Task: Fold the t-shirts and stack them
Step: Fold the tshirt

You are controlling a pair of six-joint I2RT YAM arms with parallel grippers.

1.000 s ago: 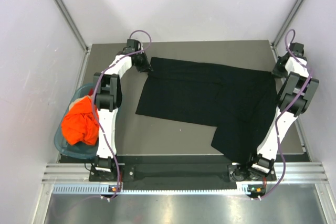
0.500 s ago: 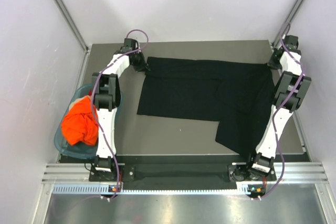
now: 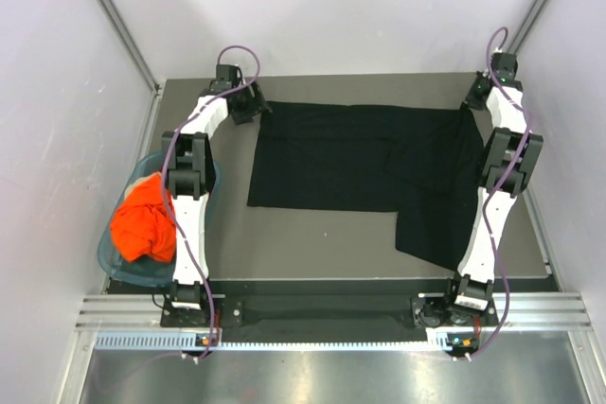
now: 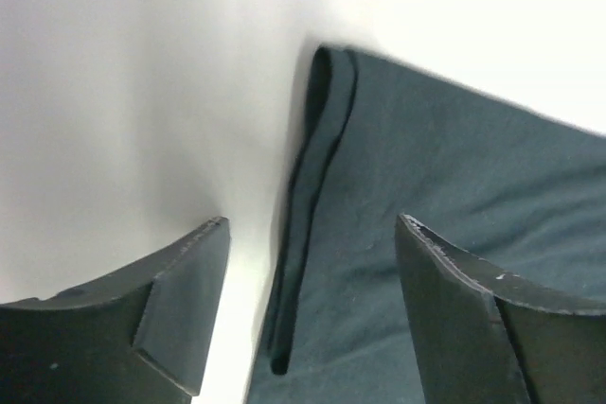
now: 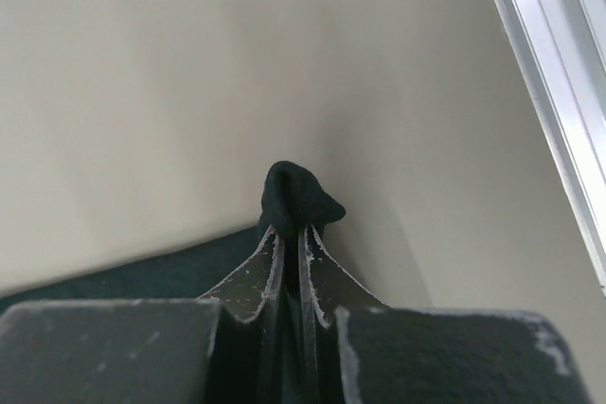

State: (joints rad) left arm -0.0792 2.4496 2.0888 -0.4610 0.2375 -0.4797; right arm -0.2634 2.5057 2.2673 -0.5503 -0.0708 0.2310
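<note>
So the orange t-shirt sits bunched in the teal basket; left fingers spread open, right fingers pinching the black t-shirt.

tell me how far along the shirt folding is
Done: little; the black t-shirt lies spread flat at the far side, partly doubled over, not a finished fold. In hand: the right fingers pinch its far right corner, while the left fingers stand open over its far left corner. Left: finishing that fold, then the orange t-shirt, bunched in the teal basket, and stacking.
</note>
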